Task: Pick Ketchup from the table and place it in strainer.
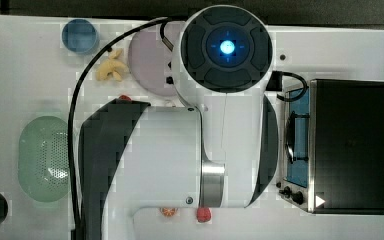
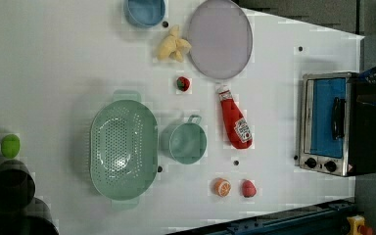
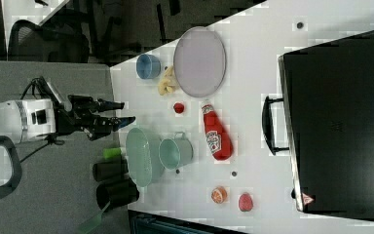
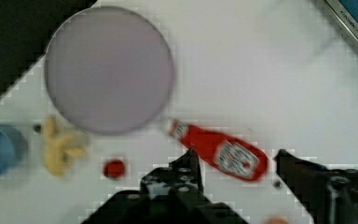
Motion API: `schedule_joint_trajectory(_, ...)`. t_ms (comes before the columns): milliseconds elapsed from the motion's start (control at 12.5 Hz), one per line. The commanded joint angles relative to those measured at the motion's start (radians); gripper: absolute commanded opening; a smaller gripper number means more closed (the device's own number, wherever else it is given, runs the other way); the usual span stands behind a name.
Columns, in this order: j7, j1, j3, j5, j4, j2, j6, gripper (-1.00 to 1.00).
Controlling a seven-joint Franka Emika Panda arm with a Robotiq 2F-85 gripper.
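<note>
The Ketchup [image 2: 235, 123], a small red bottle with a white tip and a white-and-dark label, lies flat on the white table between the lilac plate and the toaster oven. It also shows lying on the table in the right view [image 3: 216, 139]. In the wrist view the Ketchup [image 4: 219, 151] lies on the table beneath the gap between my two black fingers [image 4: 191, 163]. My gripper [image 4: 236, 151] is open and holds nothing, and it hangs well above the table [image 3: 126, 111]. The strainer [image 2: 123, 149], a pale mint-green oval basket, stands empty beside a green cup.
A green cup with handle [image 2: 188, 142] sits between strainer and Ketchup. Lilac plate [image 2: 219, 38], banana [image 2: 173, 46], blue bowl [image 2: 145, 11] and a strawberry [image 2: 183, 83] lie nearby. An orange slice [image 2: 222, 187], a red fruit [image 2: 247, 188] and the toaster oven [image 2: 333, 122] are close too.
</note>
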Motion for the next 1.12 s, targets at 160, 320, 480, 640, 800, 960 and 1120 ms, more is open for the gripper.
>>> schedule_joint_trajectory(160,-0.052,-0.109,0.043,0.033,-0.109,-0.25,-0.157,0.81)
schedule_joint_trajectory(320,-0.068,-0.108,0.052,0.033,-0.123,-0.243,-0.152,1.0)
schedule_joint_trajectory(480,-0.114,-0.104,0.066,0.033,-0.155,-0.228,-0.14,1.0)
schedule_joint_trajectory(640,-0.155,-0.1,0.087,0.033,-0.189,-0.206,-0.095,1.0)
schedule_joint_trajectory(800,-0.204,-0.099,0.109,0.033,-0.226,-0.18,-0.036,1.0)
schedule_joint_trajectory(960,-0.323,-0.099,0.129,0.033,-0.269,-0.151,0.011,1.0)
schedule_joint_trajectory(1120,-0.479,-0.098,0.144,0.033,-0.316,-0.128,0.074,1.0)
